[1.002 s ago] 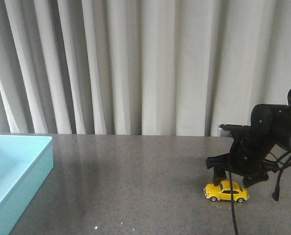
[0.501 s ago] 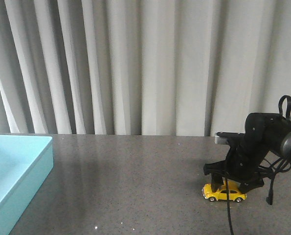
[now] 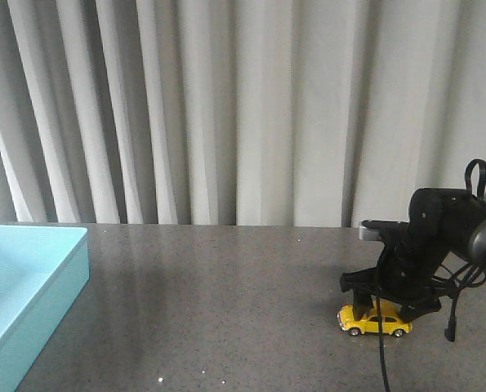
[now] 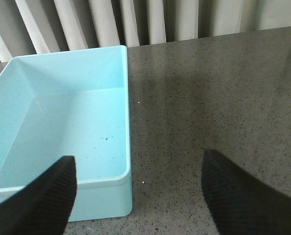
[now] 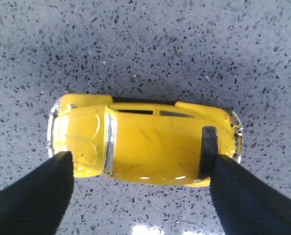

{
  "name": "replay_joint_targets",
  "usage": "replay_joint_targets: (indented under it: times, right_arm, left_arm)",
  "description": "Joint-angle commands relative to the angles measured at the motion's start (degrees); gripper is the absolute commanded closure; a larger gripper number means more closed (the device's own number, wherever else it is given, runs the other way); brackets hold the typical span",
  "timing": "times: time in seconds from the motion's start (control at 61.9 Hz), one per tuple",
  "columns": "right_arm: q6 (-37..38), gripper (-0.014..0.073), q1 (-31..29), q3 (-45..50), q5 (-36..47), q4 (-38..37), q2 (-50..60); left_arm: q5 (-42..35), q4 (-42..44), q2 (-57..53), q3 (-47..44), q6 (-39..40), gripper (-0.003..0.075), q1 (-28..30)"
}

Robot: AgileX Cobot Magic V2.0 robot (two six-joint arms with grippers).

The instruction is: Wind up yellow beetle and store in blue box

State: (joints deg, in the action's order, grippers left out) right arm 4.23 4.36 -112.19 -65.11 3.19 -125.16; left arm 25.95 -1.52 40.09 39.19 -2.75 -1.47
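Note:
The yellow beetle [image 3: 375,322] stands on its wheels on the dark speckled table at the right, side-on to the front camera. My right gripper [image 3: 383,309] is lowered right over it. From the right wrist the car's roof [image 5: 145,147] fills the middle, and the right gripper [image 5: 141,196] is open, one black finger [image 5: 33,200] by each end of the car. The blue box [image 3: 78,273] sits at the far left with nothing in it. My left gripper [image 4: 138,196] hangs open above the box's near corner [image 4: 127,98], holding nothing.
Grey pleated curtains [image 3: 226,106] close off the back edge of the table. A black cable [image 3: 381,359] hangs from the right arm down in front of the car. Bare tabletop [image 3: 218,310] lies between the box and the car.
The right gripper came down and slightly left onto the beetle a second ago. Since half a second ago it has stayed still. The car has barely shifted.

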Motion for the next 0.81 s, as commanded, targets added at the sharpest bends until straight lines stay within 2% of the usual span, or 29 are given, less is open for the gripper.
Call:
replay_joint_targets:
  times: [0.0,0.291,0.614,0.792]
  right_arm:
    - [0.59,0.0033,-0.04,-1.47,1.29,-0.65,1.87]
    - [1.7,0.0033,-0.04,-1.47,1.35,-1.76,0.52]
    - [4.21,0.0033,-0.16,-1.47,0.29,-7.39,0.52]
    - [2.75,0.0033,-3.2,-1.47,-0.7,-6.92,0.21]
  left_arm:
    - [-3.76,-0.31,0.27,1.75,0.22,0.0206,-0.34]
    - [-3.03,-0.31,0.27,1.75,0.22,0.0206,-0.34]
    - [-2.8,-0.31,0.27,1.75,0.22,0.0206,-0.34]
    - [-2.4,-0.31,0.27,1.75,0.22,0.0206,-0.34]
